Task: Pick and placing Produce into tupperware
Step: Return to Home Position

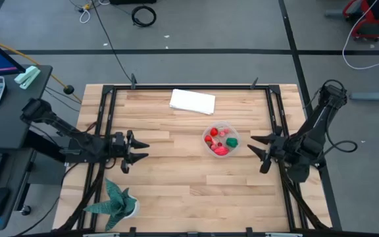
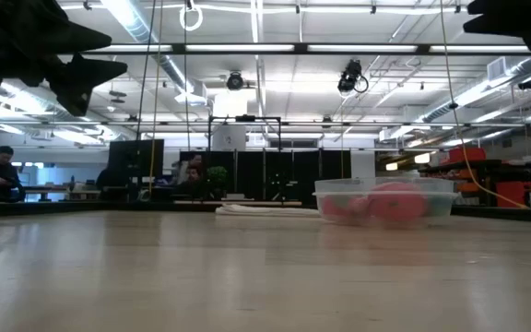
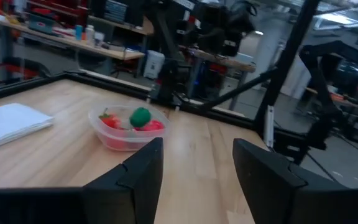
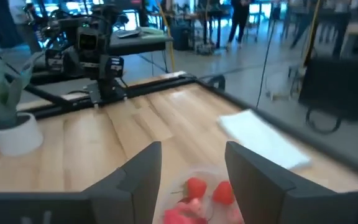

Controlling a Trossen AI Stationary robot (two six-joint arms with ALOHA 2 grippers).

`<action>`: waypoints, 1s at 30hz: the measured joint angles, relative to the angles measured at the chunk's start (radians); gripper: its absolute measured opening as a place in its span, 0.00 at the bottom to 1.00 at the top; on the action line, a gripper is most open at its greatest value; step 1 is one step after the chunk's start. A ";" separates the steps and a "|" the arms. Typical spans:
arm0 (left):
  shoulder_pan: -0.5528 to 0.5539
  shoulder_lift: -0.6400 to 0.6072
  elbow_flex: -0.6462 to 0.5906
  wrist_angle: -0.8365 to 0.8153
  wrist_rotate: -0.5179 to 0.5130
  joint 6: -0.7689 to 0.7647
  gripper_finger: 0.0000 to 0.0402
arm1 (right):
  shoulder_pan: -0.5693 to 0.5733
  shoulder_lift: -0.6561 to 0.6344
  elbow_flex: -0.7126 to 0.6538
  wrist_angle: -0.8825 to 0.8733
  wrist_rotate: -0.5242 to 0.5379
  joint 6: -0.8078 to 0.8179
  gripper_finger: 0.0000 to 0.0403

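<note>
Two grippers hang over the table (image 1: 176,191), fingertips facing each other, both empty with fingers apart: left gripper (image 1: 143,151), right gripper (image 1: 251,145). The tub (image 1: 220,125) stands between them, near the right fingertips and well ahead of the left ones, touching neither. Produce (image 1: 217,141) lies inside it, red and pink with one green piece (image 1: 232,141). Cloth (image 1: 192,101) lies apart from the tub.

tupperware (image 1: 220,139): clear round tub, upright, table right-centre | produce (image 1: 218,141): red, pink, green pieces inside
</note>
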 joint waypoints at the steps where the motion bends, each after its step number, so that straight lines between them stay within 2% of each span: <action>1: 0.021 0.000 0.000 -0.001 0.037 -0.001 0.50 | -0.015 0.002 0.000 0.025 -0.023 0.008 0.47; 4: 0.071 0.000 0.000 0.003 0.113 -0.003 0.49 | -0.054 0.039 0.000 0.201 -0.107 -0.093 0.47; 7: 0.107 0.000 0.000 0.004 0.138 -0.003 0.48 | -0.114 0.092 0.000 0.504 -0.277 -0.423 0.47; 8: 0.118 0.000 0.000 0.004 0.144 -0.002 0.48 | -0.144 0.109 0.000 0.630 -0.381 -0.557 0.47; 11: 0.146 0.000 0.000 0.004 0.182 -0.003 0.48 | -0.260 0.151 0.000 0.922 -0.789 -0.925 0.47; 12: 0.154 0.000 0.000 0.004 0.199 -0.003 0.49 | -0.304 0.157 0.000 0.968 -0.902 -0.989 0.47; 13: 0.160 0.000 0.000 0.003 0.215 -0.003 0.49 | -0.351 0.160 0.001 0.990 -0.970 -1.007 0.47; 15: 0.166 0.001 -0.001 0.003 0.240 -0.003 0.50 | -0.443 0.160 0.001 0.968 -0.999 -0.958 0.47; 18: 0.166 0.002 -0.001 -0.003 0.243 -0.003 0.49 | -0.565 0.164 0.001 0.832 -1.005 -0.747 0.47; 21: 0.166 0.002 -0.001 -0.004 0.243 0.018 0.48 | -0.612 0.184 -0.006 0.746 -1.034 -0.632 0.47; 24: 0.166 0.002 -0.001 -0.005 0.243 0.011 0.47 | -0.615 0.208 -0.075 0.852 -1.034 -0.655 0.47; 28: 0.166 0.002 -0.001 -0.011 0.243 0.005 0.48 | -0.616 0.214 -0.237 1.172 -1.046 -0.709 0.47; 30: 0.166 0.002 -0.001 -0.011 0.243 0.005 0.49 | -0.616 0.200 -0.314 1.277 -1.061 -0.716 0.47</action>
